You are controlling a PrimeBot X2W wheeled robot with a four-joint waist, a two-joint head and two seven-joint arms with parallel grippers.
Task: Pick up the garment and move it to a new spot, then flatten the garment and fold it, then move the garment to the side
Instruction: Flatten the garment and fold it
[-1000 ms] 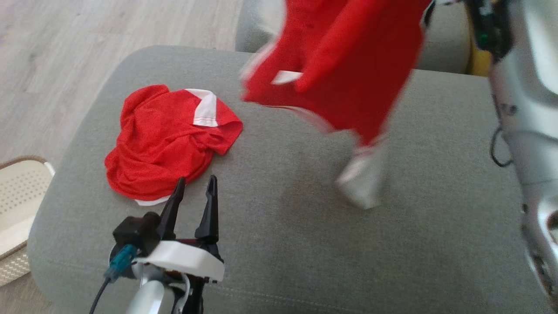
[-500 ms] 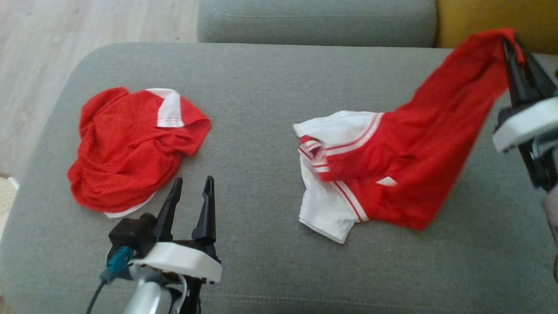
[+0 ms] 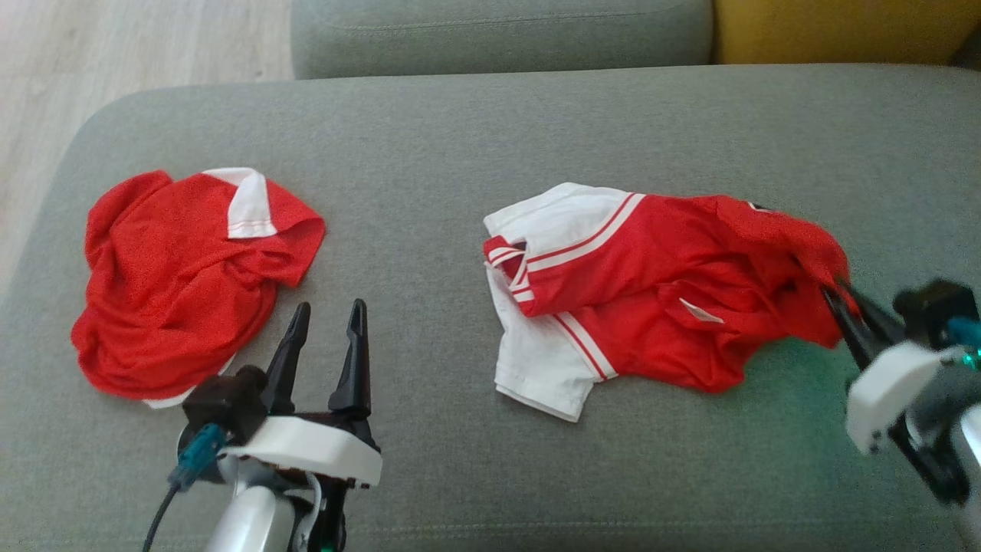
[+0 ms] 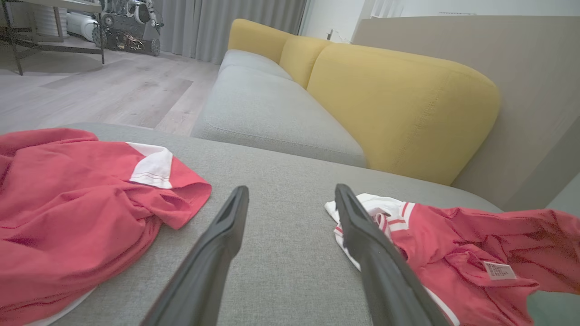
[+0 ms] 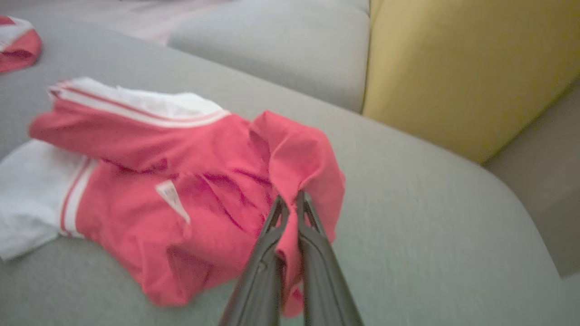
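Note:
A red garment [image 3: 659, 284] with white striped sleeves lies crumpled on the grey sofa seat [image 3: 460, 138], right of centre. My right gripper [image 3: 835, 295] is shut on its red right edge, low over the cushion. The right wrist view shows the red garment [image 5: 181, 181] and a fold of it pinched between my right gripper [image 5: 290, 201] tips. My left gripper [image 3: 326, 314] stands open over bare cushion at the lower left, holding nothing. In the left wrist view, the left gripper [image 4: 290, 194] points between the two red heaps, with the garment [image 4: 453, 244] to its right.
A second red shirt [image 3: 184, 276] with a white collar lies bunched at the left end of the seat, just beyond my left fingertips. A yellow backrest [image 4: 394, 104] rises behind the seat. Wooden floor [image 3: 115, 46] lies past the left edge.
My right gripper has swung the garment down from the air and laid it on the cushion, ending low at the right. The head camera has shifted. The left gripper has moved slightly to the right.

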